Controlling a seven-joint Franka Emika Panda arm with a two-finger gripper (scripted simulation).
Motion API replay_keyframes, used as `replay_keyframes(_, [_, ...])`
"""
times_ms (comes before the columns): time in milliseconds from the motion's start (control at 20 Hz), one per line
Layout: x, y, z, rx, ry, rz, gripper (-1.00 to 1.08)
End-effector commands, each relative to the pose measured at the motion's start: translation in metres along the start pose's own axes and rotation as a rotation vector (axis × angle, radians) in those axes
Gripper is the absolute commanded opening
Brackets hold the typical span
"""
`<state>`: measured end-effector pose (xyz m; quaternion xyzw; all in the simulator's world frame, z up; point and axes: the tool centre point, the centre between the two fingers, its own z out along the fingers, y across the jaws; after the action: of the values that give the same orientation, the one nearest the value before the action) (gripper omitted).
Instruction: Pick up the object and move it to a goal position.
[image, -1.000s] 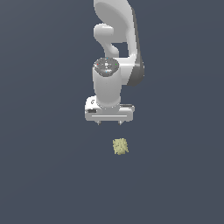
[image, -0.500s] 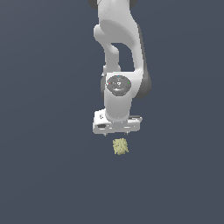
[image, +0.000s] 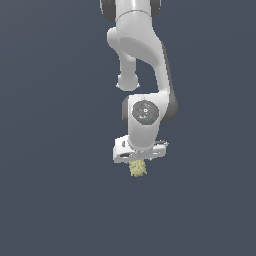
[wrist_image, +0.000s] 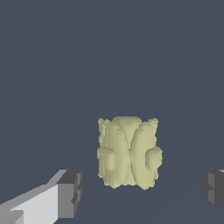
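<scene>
The object (image: 138, 169) is a small pale olive-yellow lumpy block lying on the dark grey floor; only its lower part shows below the white gripper (image: 137, 161) in the exterior view. In the wrist view the object (wrist_image: 129, 152) sits between the two dark-padded fingers (wrist_image: 70, 194), with a clear gap on each side. The gripper (wrist_image: 142, 190) is open and hangs directly over the object, touching nothing.
A plain dark grey floor (image: 55, 200) lies all around. The white arm (image: 142, 55) rises from the gripper toward the top of the exterior view.
The arm has swung toward the exterior view's right and come down. The gripper now covers the top of the object, which has stayed where it was.
</scene>
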<state>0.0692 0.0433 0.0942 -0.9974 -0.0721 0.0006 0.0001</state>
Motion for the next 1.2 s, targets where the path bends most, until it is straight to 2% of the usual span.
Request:
replay_keyframes(0, [0.002,-0.001,0.002,0.0,0.001,-0.005,1.0])
replay_keyframes(300, [0.001,-0.001,0.008,0.0,0.0,-0.004,1.0])
replay_keyframes(750, [0.001,-0.002,0.05,0.0,0.001,-0.006,1.0])
replay_keyframes(1000, [0.003,-0.002,0.053,0.0,0.001,-0.006,1.0])
replay_keyframes(1050, [0.003,-0.002,0.053,0.0,0.001,-0.006,-1.0])
replay_keyframes(1150, [0.003,-0.002,0.053,0.0,0.001,-0.006,-1.0])
